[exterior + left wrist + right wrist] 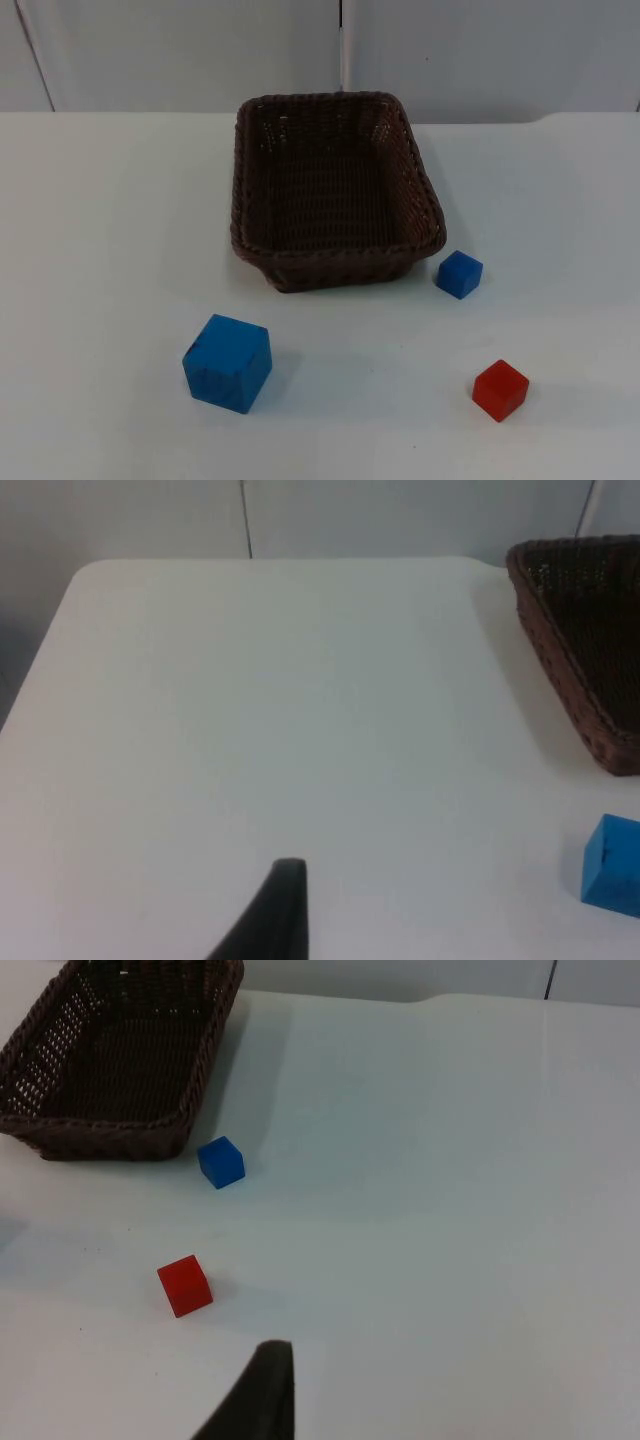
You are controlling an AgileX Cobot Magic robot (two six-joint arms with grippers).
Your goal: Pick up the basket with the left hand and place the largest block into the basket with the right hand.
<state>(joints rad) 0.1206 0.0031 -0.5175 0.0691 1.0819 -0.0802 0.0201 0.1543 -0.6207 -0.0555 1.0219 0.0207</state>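
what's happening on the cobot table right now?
Nothing is being handled yet. The brown wicker basket sits empty on the white table. The large blue block, the one to load, lies in front of it; a small blue block and a small red block lie off to the side. Neither the left gripper nor the right gripper is touching anything.

In the left wrist view the picture's edge cuts off the brown basket [585,640] and the large blue block [612,865]. The right wrist view crops the basket's far end. Each gripper shows perhaps one fingertip [275,910], its state unreadable.
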